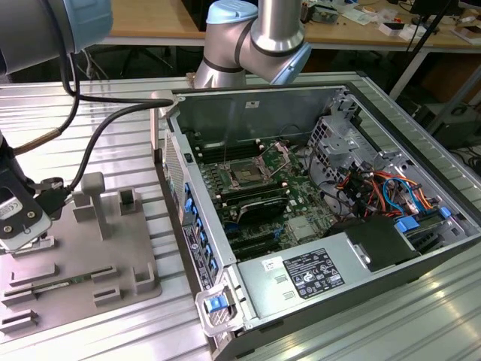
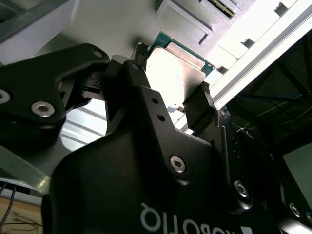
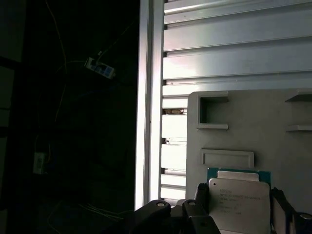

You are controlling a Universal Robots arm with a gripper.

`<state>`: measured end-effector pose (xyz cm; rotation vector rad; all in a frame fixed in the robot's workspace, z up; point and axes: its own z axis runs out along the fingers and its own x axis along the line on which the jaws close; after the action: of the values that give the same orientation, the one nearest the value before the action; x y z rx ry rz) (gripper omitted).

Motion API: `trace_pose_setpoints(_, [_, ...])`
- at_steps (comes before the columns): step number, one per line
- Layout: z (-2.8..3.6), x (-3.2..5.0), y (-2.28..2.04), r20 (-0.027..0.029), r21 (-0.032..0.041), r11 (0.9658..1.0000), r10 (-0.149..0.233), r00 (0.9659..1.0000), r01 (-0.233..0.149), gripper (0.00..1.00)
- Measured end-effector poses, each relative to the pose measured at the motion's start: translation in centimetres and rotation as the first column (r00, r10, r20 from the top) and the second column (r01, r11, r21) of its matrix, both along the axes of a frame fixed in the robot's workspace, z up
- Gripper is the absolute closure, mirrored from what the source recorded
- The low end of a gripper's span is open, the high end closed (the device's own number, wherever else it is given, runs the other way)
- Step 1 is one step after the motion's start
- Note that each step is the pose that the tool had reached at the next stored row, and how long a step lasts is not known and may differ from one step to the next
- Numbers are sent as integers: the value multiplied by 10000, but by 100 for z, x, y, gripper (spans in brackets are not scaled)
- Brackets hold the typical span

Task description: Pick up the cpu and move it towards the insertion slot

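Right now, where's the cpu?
In both wrist views the cpu sits gripped in the end effector, over the grey tray at the exterior view's left, well apart from the insertion slot.

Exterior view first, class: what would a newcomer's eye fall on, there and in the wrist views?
The open computer case dominates the exterior view's right, with the insertion slot amid its green board. In both wrist views the silvery cpu sits clamped in the gripper, over the grey tray at the exterior view's left.
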<state>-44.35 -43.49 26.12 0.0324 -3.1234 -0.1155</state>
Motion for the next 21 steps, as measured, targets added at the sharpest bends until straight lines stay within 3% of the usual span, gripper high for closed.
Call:
trace_pose_setpoints(9, [71,1,0,1,1,10000,0,10000,0,45])
trace_pose_setpoints(21, [103,1,0,1,1,10000,0,10000,0,45])
